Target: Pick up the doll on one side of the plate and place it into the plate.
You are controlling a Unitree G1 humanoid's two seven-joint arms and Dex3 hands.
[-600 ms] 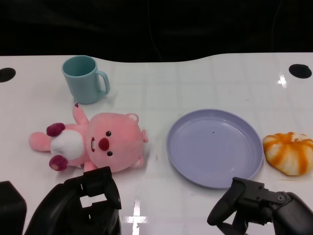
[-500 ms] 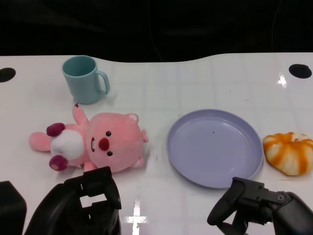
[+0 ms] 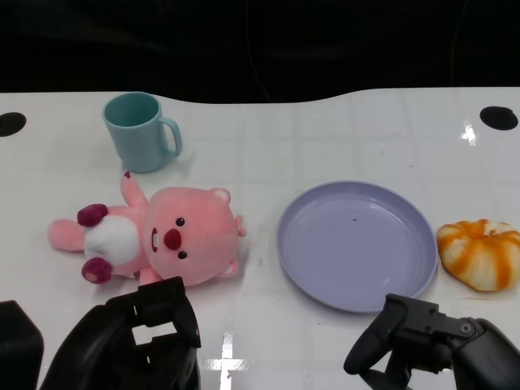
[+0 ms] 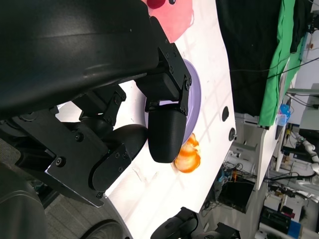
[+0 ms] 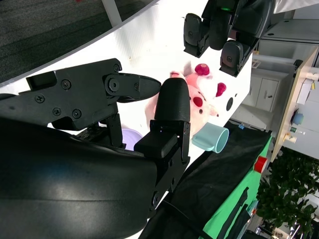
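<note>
Pink doll (image 3: 158,243) beside purple plate (image 3: 355,244), hands seemingly empty.

Bright, even overhead light — glare spots shine on the white table (image 3: 325,130) at the head view's lower centre and right edge. Shadows are faint. Wrist views are sharp but crowded by dark, near-black shells.

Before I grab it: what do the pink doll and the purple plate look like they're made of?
The pink doll looks like soft plush: a matte, fuzzy surface with rounded, stuffed limbs and no shine. The purple plate looks rigid and smooth, probably plastic or melamine, with an even colour and a faint sheen along its rim; glazed ceramic can't be ruled out from these views.
</note>
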